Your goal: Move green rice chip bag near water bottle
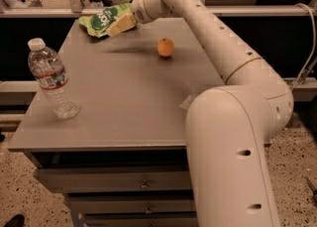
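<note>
Reaching across the worktop (pixel 129 107), we hold our gripper (pixel 120 24) at the bag (pixel 100 19) in the far-left corner; whether it grips yet we cannot tell. The bottle (pixel 52 80) stands well apart, front-left, so a long carry awaits.
</note>
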Action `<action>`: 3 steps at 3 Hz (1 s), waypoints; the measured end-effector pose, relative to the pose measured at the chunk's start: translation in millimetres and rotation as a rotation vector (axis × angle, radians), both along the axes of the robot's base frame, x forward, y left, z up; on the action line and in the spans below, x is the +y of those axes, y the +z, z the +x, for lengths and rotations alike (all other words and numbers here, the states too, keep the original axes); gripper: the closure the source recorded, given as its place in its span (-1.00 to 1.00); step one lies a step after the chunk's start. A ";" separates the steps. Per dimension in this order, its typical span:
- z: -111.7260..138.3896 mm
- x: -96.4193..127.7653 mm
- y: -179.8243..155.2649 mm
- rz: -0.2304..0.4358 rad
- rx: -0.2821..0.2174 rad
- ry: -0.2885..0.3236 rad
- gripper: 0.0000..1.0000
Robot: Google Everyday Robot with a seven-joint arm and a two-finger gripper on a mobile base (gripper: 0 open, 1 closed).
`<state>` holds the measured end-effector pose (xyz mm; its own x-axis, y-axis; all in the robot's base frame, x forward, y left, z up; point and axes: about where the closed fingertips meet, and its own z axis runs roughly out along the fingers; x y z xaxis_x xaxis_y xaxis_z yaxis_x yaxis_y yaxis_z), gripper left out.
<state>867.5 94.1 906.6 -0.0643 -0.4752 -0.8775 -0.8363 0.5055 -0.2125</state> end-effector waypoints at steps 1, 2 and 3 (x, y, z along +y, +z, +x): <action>18.7 6.1 -14.8 0.009 0.003 -0.024 -1.00; 35.5 9.3 -24.1 0.012 -0.005 -0.060 -1.00; 49.8 10.0 -29.4 0.014 -0.015 -0.103 -1.00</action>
<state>917.3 104.0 877.2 -0.0990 -0.4544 -0.8853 -0.7762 0.5920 -0.2171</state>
